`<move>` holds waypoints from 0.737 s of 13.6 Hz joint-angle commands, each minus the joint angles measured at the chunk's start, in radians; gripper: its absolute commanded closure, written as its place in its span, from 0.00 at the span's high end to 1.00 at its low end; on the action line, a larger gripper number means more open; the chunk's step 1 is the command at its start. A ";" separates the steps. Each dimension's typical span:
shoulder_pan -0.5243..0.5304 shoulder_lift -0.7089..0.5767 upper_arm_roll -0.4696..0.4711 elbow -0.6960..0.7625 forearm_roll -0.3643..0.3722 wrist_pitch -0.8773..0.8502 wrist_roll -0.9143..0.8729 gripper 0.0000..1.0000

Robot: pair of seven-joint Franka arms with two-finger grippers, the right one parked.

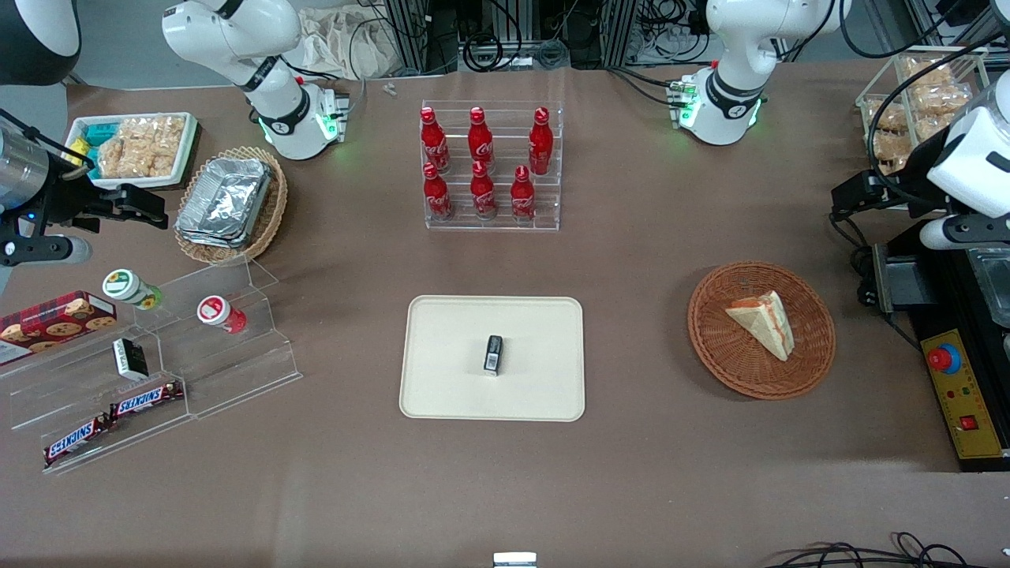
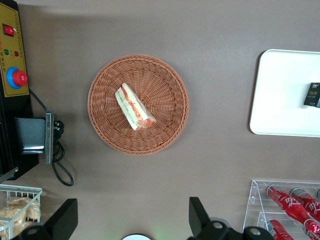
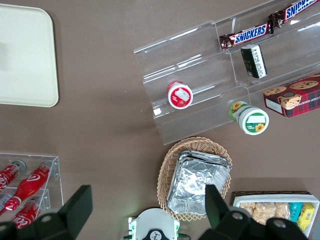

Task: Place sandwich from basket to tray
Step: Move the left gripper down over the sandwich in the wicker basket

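Sandwich [image 1: 761, 322] stands in the basket [image 1: 813, 359], right of centre in the front frame, cut edge with the red-green filling facing up. The gripper [image 2: 132, 222] hangs high above the table near the basket, fingers spread wide, holding nothing.

Step in hand is the approach. Judgement: descend straight over the wedge, turn the wrist so the fingers close across the two bread faces, not point-to-crust, and squeeze lightly; the bread looks soft.

The basket rim is low, so lift clear of it before traversing. The table between basket and tray is bare. A small dark packet [image 1: 493, 353] sits mid-tray; set down beside it, on the end nearest the basket.
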 commanded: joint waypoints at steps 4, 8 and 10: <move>-0.003 -0.015 0.014 0.005 0.001 -0.017 -0.003 1.00; 0.028 0.042 0.014 -0.063 0.001 0.046 -0.322 1.00; 0.028 0.058 0.014 -0.165 0.003 0.131 -0.476 1.00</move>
